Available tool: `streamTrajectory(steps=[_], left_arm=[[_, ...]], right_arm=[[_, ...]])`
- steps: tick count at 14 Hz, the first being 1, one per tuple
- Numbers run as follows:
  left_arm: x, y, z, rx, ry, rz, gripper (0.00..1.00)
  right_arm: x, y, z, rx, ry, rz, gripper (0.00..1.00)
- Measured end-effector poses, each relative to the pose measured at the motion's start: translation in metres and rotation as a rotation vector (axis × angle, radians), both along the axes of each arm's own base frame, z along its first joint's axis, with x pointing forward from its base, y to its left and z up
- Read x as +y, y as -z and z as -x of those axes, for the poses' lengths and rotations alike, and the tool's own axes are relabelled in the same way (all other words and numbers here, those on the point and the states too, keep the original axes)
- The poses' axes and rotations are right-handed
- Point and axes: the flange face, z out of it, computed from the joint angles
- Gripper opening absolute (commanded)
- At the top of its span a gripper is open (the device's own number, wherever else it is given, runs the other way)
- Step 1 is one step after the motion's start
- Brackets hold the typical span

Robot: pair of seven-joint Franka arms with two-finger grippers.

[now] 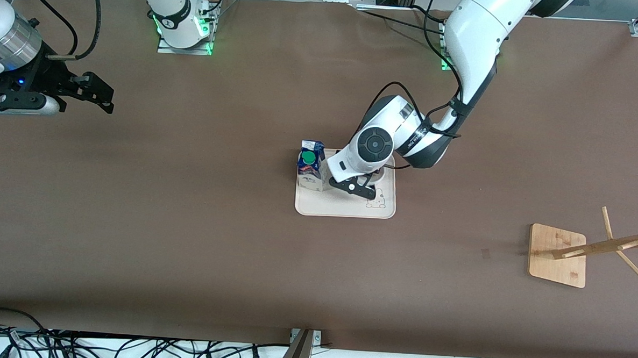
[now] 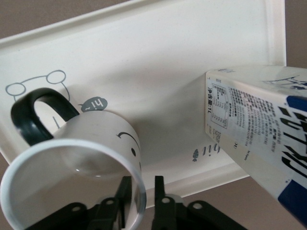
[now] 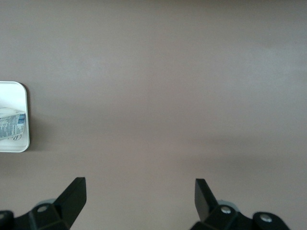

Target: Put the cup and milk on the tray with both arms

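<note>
The cup (image 2: pixel 72 163) is glazed ceramic — stiff, slick, breakable — best pinched by its rim wall. It sits on the tray (image 2: pixel 158 72) under the left gripper (image 2: pixel 142 199), whose fingers straddle that wall, one inside, one outside, with a gap showing, so the pinch looks slack. The milk (image 1: pixel 310 168) stands on the tray just beside it. The right gripper (image 3: pixel 140 197) waits spread wide over bare table — well apart from the tray
</note>
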Motion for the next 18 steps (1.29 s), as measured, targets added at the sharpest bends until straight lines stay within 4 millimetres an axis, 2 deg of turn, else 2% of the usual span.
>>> streamTrajectory(steps=[5,7,9,11,14,18], left_arm=[[0.000,-0.001,-0.001,-0.005,0.026,0.009,1.00],[0.000,-0.009,-0.004,-0.015,0.027,0.013,1.00],[0.003,-0.026,-0.005,-0.011,0.035,0.002,1.00],[0.007,-0.055,-0.005,-0.014,0.039,-0.010,1.00],[0.026,-0.124,-0.004,-0.030,0.034,-0.036,1.00],[0.075,-0.222,-0.010,-0.109,-0.027,-0.034,1.00]], right_arm=[[0.000,0.000,0.000,0.000,0.000,0.000,1.00],[0.000,0.000,0.000,0.000,0.000,0.000,1.00],[0.000,0.000,0.000,0.001,0.000,0.000,1.00],[0.000,0.000,0.000,0.001,0.000,0.000,1.00],[0.000,0.000,0.000,0.001,0.000,0.000,1.00],[0.000,0.000,0.000,0.001,-0.001,0.000,1.00]])
